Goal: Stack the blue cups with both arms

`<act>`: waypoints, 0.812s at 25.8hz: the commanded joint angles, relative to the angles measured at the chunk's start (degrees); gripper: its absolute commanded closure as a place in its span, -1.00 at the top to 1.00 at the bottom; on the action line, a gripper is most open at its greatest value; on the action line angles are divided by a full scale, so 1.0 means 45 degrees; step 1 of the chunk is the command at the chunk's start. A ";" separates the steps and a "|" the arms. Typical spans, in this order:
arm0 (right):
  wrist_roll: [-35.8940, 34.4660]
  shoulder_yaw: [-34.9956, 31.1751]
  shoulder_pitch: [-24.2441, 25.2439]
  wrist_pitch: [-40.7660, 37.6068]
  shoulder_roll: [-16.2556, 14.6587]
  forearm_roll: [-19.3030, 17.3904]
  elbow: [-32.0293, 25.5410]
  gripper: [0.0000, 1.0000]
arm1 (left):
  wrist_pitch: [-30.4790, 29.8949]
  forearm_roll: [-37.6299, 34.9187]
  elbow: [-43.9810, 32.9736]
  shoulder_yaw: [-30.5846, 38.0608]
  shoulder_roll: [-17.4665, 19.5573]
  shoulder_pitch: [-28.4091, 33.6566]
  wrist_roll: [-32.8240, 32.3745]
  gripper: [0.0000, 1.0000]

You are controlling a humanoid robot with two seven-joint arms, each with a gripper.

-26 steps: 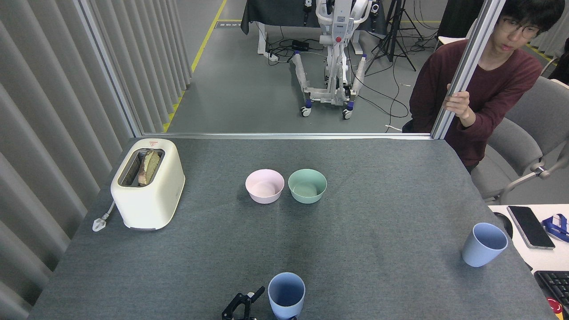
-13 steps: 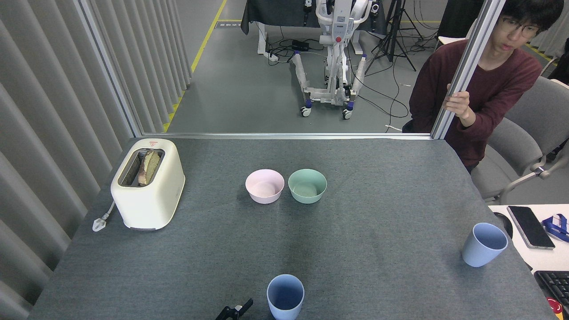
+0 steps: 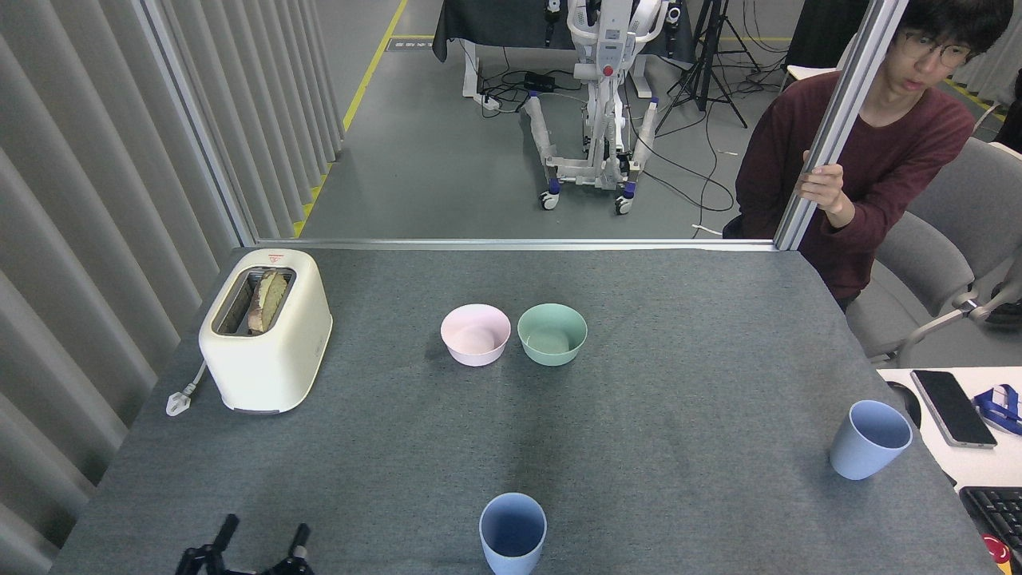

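Looking down from my head, I see both blue cups standing upright and well apart on the grey table (image 3: 679, 359): the near blue cup (image 3: 512, 533) sits at the front edge in the middle, and the far blue cup (image 3: 869, 438) stands close to the table's right edge. Neither is nested, so stacking is not yet done. I judge each cup is placed for one arm apiece, the near one for my left, the far one for my right.

Only my left gripper (image 3: 255, 551) shows, low at the bottom edge, left of the near cup and apart from it. Its jaws stand spread, two black fingertips (image 3: 227, 527) pointing up with a clear gap, holding and touching nothing. My right gripper is out of view.

The pink bowl (image 3: 475, 334) and mint-green bowl (image 3: 552, 334) sit just beside each other mid-table; the toaster (image 3: 266, 329) is left.
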 commanded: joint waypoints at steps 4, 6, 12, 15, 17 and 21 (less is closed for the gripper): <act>0.1294 -0.1657 -0.2843 0.0990 -0.0482 -0.0580 0.2891 1.00 | 0.0009 0.1891 -0.0797 0.1442 0.0232 0.1181 -0.0042 1.00; 0.1470 -0.1755 -0.3703 0.0970 -0.1381 -0.0659 0.3731 1.00 | -0.0010 0.1910 -0.0895 0.1539 0.0232 0.1416 -0.0023 1.00; 0.1393 -0.1774 -0.5715 0.0579 -0.2163 -0.0639 0.5997 1.00 | 0.0009 0.1910 -0.1051 0.1539 0.0173 0.1416 -0.0003 1.00; 0.1373 -0.1775 -0.6477 0.0482 -0.2475 -0.0639 0.6837 1.00 | -0.0010 0.1910 -0.1071 0.1481 0.0134 0.1455 0.0016 1.00; 0.1392 -0.1755 -0.6828 0.0384 -0.2573 -0.0639 0.7266 1.00 | 0.0009 0.1910 -0.1051 0.1481 0.0134 0.1455 0.0036 1.00; 0.1353 -0.1755 -0.7785 0.0247 -0.2612 -0.0639 0.8380 1.00 | 0.0009 0.1910 -0.1051 0.1520 0.0154 0.1572 0.0036 1.00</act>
